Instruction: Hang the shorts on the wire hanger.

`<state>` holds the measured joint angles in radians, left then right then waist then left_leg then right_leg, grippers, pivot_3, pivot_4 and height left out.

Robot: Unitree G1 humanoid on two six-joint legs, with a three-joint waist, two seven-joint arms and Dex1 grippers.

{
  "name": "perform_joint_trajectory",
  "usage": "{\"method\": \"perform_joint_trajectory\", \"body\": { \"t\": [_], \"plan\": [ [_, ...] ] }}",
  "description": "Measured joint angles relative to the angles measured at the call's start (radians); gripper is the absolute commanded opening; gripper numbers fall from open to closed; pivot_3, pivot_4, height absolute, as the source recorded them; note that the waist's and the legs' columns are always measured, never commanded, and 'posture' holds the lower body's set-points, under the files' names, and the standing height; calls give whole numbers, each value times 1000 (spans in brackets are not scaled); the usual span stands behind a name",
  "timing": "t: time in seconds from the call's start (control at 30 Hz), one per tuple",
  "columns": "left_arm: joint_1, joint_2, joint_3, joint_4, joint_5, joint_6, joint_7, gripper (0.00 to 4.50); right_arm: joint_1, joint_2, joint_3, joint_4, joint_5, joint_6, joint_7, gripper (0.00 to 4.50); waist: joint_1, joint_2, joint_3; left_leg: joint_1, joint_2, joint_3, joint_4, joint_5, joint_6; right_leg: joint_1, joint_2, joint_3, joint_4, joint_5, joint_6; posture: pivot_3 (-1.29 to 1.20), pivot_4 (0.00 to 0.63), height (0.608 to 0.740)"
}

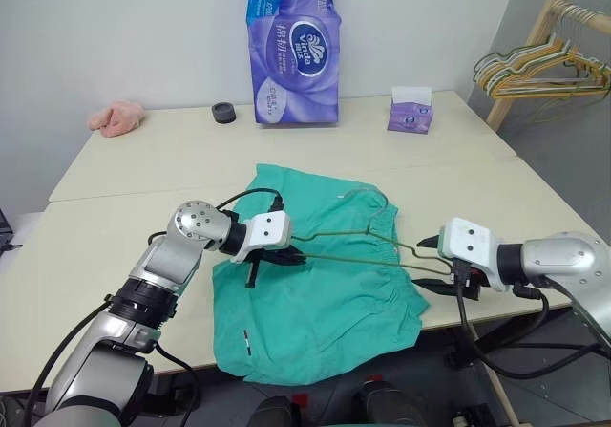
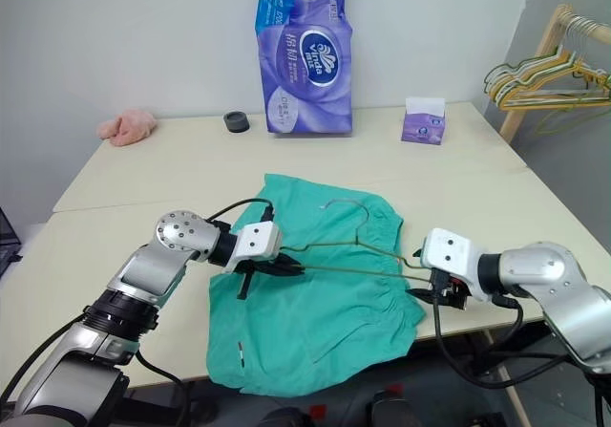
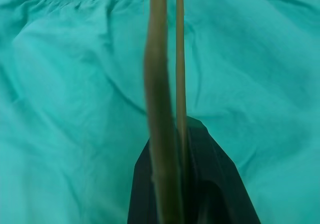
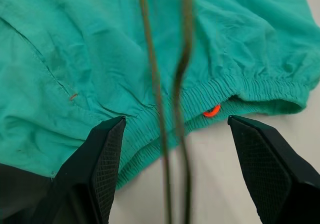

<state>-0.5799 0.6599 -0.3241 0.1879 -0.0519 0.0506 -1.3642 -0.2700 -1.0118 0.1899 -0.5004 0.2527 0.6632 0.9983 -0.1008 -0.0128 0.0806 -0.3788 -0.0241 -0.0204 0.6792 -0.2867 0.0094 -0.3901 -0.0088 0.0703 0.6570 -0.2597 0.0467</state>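
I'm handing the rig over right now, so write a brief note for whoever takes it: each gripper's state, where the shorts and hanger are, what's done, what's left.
Left gripper: shut on the wire hanger at its left end, holding it just over the shorts.
Right gripper: open, its fingers either side of the hanger's right end, not gripping it.
Shorts: spread flat on the table, lower part hanging over the near edge.
Done: hanger picked up and brought across the shorts.
Left: the shorts are not on the hanger yet; the cloth probably has to be threaded or draped over the bottom wire.

Wire hanger (image 1: 358, 239) in left pincer (image 1: 286, 252), above shorts (image 1: 315, 303).
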Motion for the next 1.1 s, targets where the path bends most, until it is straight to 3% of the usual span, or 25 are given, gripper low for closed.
{"method": "perform_joint_trajectory", "body": {
  "t": [0.07, 0.17, 0.47, 0.8, 1.1],
  "plan": [
    [1, 0, -5, -2, 6, -10, 0, 0, -29, 1, 33, 9, -3, 21, 8, 3475, 0, 0, 0, 0, 0, 0, 0, 0, 0, 0, 0, 0, 0, 0, 0, -160, 72, 740],
    [8, 0, -8, -26, 11, -15, 2, 0, -59, 0, 67, 17, -8, 52, 28, 2902, 0, 0, 0, 0, 0, 0, 0, 0, 0, 0, -1, 0, 0, 0, 0, -153, 69, 740],
    [40, 0, -22, -64, 23, -14, 25, 0, -60, -2, 113, 22, -42, 93, 35, 31, 2, 0, 0, -1, 0, 0, 0, 0, 0, 0, -1, -1, 0, 0, 0, -155, 69, 740],
    [40, -10, -23, -61, 28, 12, 44, 0, -57, -5, 126, 12, -46, 109, 34, 31, 1, 0, 0, -1, 0, -1, 0, 0, 0, 0, -1, -1, 0, 0, 0, -156, 62, 740],
    [43, -61, 19, -73, -59, 136, 76, 2421, -33, -10, 81, 13, -45, 125, 25, 0, 2, 0, 0, -1, 0, -1, 0, 0, 0, 0, -1, -1, 0, 0, 0, -164, 60, 740]
  ]
}}
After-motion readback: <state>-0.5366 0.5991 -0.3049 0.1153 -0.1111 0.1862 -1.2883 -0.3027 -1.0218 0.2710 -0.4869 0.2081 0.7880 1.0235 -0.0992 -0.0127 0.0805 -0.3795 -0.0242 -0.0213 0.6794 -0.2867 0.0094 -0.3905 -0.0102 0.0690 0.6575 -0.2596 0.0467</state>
